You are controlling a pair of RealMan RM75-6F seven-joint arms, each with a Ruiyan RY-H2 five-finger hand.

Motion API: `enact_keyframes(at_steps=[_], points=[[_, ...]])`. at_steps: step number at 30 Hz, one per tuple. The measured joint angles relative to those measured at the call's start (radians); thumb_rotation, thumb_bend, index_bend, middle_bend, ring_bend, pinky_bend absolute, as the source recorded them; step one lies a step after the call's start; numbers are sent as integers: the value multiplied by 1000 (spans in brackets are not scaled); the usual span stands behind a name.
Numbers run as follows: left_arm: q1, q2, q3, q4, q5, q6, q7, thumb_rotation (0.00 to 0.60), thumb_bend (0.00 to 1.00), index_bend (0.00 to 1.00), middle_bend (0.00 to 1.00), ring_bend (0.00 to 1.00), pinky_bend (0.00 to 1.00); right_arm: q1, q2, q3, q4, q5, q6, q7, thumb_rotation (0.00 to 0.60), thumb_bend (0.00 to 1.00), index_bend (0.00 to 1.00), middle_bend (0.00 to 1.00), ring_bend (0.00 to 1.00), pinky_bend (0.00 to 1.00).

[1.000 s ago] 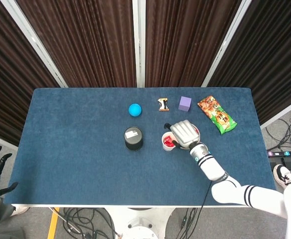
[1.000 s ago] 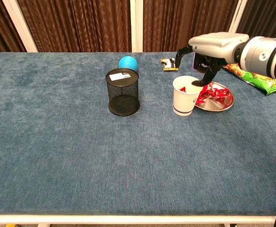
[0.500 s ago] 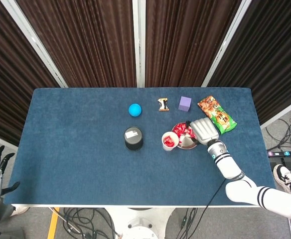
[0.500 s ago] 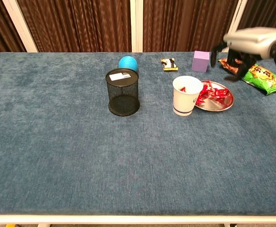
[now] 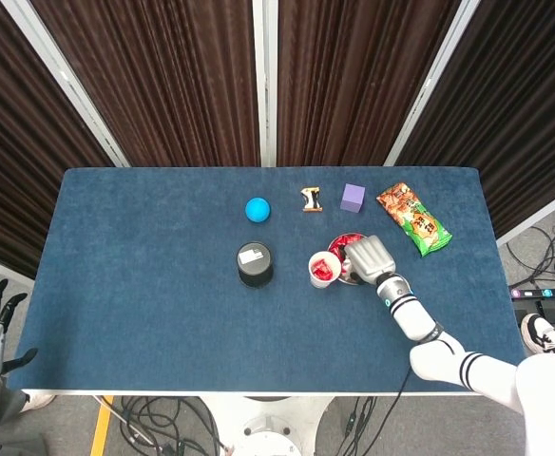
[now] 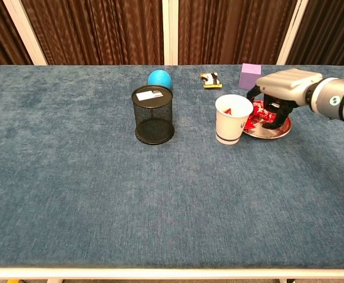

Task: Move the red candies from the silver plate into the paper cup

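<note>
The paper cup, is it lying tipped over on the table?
No, the paper cup stands upright beside the silver plate.

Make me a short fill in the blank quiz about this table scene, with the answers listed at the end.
1. The right robot hand is lowered over the silver ____, where red candies lie.
2. The paper cup already holds something ____ in colour.
3. The blue ball lies behind the black mesh ____.
4. Near the table's far edge, the purple ____ sits between a small wrapped snack and a snack bag.

Missing words: plate; red; cup; cube
</note>
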Motion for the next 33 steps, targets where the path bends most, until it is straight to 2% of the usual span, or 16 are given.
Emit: enact_keyframes(at_steps=[13,17,20,27,33], points=[[-1,3,-1,-4,-4,-3,4,600,0,241,89,68,60,14,-98,11,162,-82,-37,107,600,224,440,880,926,1000],[0,4,-1,-4,-6,-4,3,600,0,241,89,68,60,19,-119,14,200,-95,-55,124,600,236,484,881,927,1000],[1,5,-1,-2,-6,-2,1,600,0,241,89,68,60,19,-127,20,216,-102,-59,137,600,305,554,891,934,1000],[-4,7,-4,-1,-5,-5,0,600,0,241,89,69,60,-4,-88,32,177,-119,-13,157,600,327,588,894,935,1000],[-7,10,-5,-6,4,-1,3,600,0,241,90,68,60,-37,28,54,39,-132,71,154,600,327,592,894,935,1000]])
